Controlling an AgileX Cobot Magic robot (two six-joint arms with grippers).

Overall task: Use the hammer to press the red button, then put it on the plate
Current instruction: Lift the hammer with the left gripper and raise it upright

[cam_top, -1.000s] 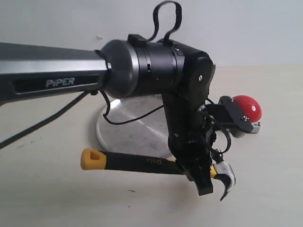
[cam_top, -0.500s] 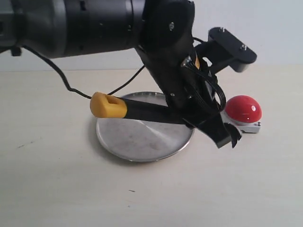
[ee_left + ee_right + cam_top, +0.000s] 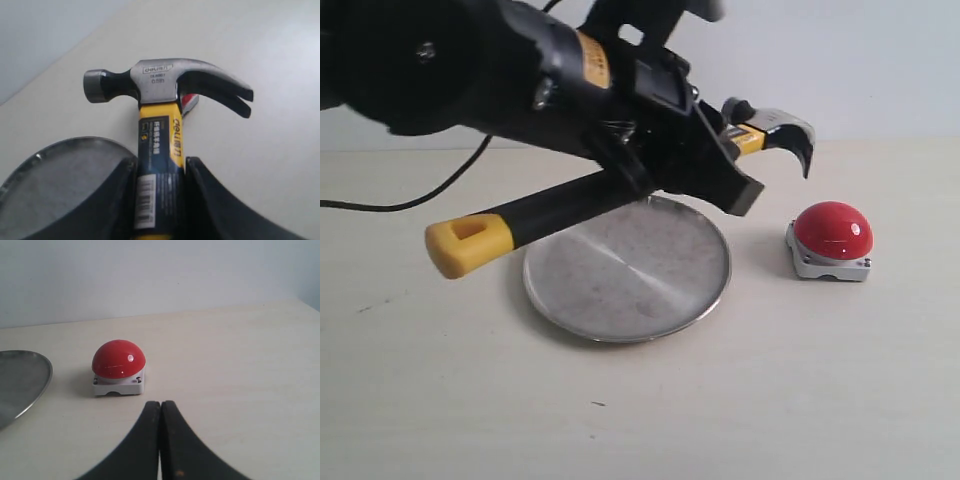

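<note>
Clamping the hammer (image 3: 159, 89) by its labelled neck, our left fingers (image 3: 212, 200) hold it tilted above the plate (image 3: 620, 285), head raised on the side of the red button (image 3: 832, 230), which sits just beside the plate on the table (image 3: 820, 390). Our right fingers (image 3: 176, 440) press together on nothing.

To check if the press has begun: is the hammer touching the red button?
Apart. The exterior view shows the hammer head raised, with bare table between it and the red button.
</note>
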